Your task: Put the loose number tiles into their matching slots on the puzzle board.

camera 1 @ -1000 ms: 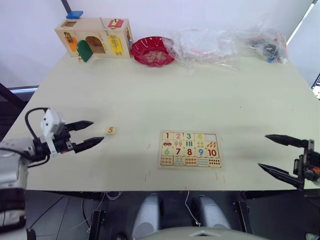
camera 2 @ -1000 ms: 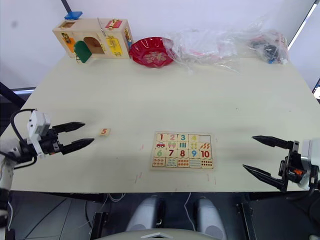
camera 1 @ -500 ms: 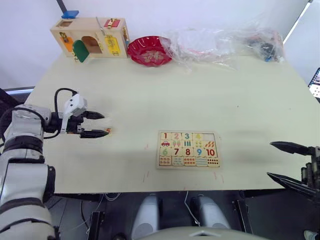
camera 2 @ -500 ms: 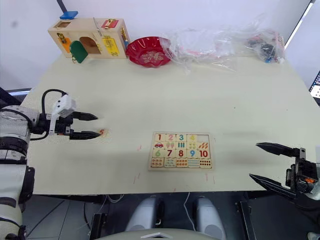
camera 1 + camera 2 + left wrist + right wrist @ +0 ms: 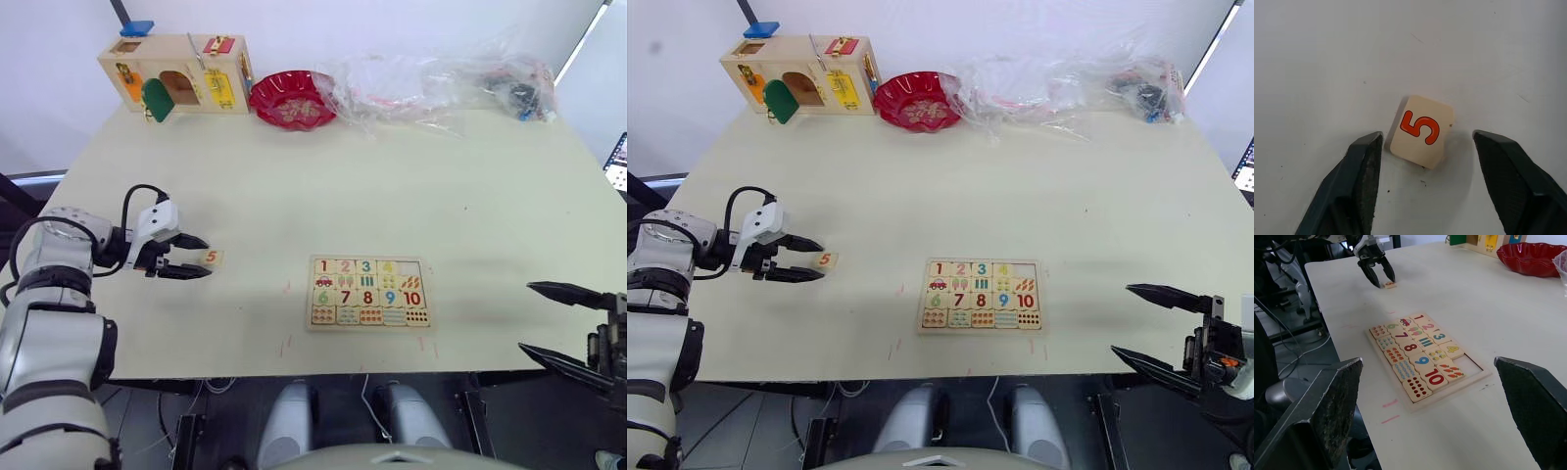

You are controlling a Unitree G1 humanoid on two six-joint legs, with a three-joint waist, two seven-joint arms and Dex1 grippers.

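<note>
One loose number tile point(image 5: 1421, 131), pale wood with an orange-red 5, lies flat on the table left of the puzzle board point(image 5: 370, 328). My left gripper point(image 5: 205, 258) is open at table height, and the tile sits just past its fingertips point(image 5: 1370, 147), untouched. The board's top row holds 1, 2, 3 and 4. Its fifth matching slot point(image 5: 1469, 363) is bare wood. My right gripper point(image 5: 529, 316) hangs open above the near right part of the table, well clear of the board.
At the far left stands a wooden latch box point(image 5: 176, 73) with coloured doors. Beside it are a red bowl point(image 5: 292, 98) and crumpled clear plastic bags point(image 5: 441, 83) along the far edge. The table's near edge point(image 5: 294, 370) runs just below the board.
My left gripper has lowered beside the 5 tile and settled with its tips at the tile. The right gripper has drifted toward the near right corner.
</note>
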